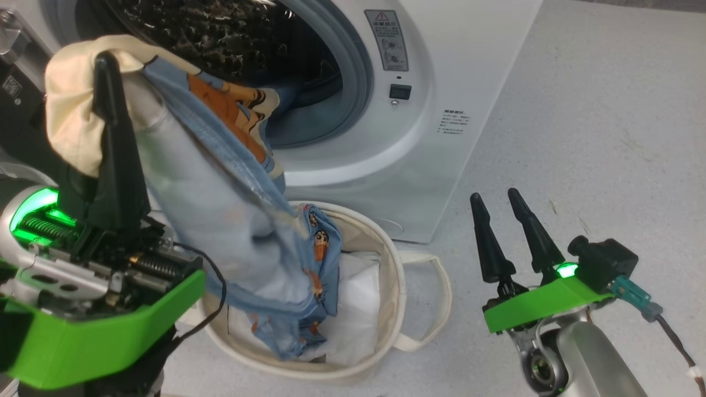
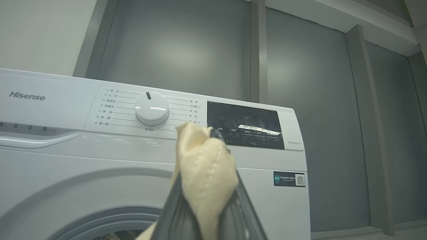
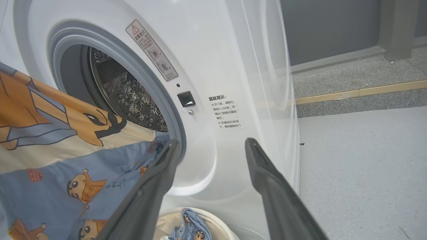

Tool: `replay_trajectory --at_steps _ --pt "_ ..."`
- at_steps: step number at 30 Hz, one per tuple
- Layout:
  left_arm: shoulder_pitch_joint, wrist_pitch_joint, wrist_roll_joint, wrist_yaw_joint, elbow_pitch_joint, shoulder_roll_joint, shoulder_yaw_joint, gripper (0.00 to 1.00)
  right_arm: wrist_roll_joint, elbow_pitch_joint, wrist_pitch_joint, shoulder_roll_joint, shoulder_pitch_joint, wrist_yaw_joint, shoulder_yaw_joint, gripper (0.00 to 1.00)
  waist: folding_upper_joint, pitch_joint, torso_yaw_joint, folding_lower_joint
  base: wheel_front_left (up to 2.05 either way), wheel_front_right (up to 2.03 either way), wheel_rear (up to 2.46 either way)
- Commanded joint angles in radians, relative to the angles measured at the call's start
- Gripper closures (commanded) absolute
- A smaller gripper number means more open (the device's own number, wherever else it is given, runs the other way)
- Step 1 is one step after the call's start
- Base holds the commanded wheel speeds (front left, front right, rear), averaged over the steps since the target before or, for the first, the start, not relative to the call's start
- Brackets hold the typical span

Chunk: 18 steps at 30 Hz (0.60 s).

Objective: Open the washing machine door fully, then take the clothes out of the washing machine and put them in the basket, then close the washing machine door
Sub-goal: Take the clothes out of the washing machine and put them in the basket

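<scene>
Grey floor (image 1: 595, 121); clothes (image 1: 220, 209) hang over basket (image 1: 386, 242), before washing machine (image 1: 452, 82).

floor (image 1: 606, 110): pale grey, speckled, spreading across the right of the head view | wall panels (image 2: 173, 50): dark grey, rising upper centre in the left wrist view, reflecting soft light | strip (image 3: 360, 92): tan, crossing the right wrist view's upper right
</scene>
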Motion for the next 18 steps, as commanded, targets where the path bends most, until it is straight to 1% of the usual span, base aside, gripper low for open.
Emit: replay_trajectory --at_steps 1,5,10,15,18 --pt "-0.010 -0.003 0.010 0.003 -0.053 0.011 0.031 1.00 0.006 -0.027 -0.012 0.004 0.010 0.001 0.021 0.00 -0.0001 -0.005 0.002 0.0001 0.00 0.00 0.00" --pt "-0.001 -0.003 0.017 0.001 -0.099 0.004 0.029 1.00 0.010 -0.024 -0.012 0.004 0.014 0.001 0.024 0.00 -0.0001 -0.016 0.006 0.0001 0.00 0.00 0.00" --pt "-0.022 -0.003 0.006 0.003 -0.210 -0.022 0.067 1.00 0.015 -0.024 -0.012 0.004 0.014 0.001 0.028 0.00 -0.0001 -0.019 0.011 0.0001 0.00 0.00 0.00" --pt "-0.004 -0.003 0.013 -0.002 -0.206 -0.028 0.064 1.00 0.017 -0.021 -0.012 0.004 0.013 0.001 0.030 0.00 -0.0001 -0.017 0.014 0.0001 0.00 0.00 0.00" --pt "0.011 -0.003 0.022 -0.005 -0.173 -0.028 0.050 1.00 0.019 -0.018 -0.012 0.004 0.011 0.001 0.031 0.00 -0.0001 -0.013 0.013 0.0001 0.00 0.00 0.00"
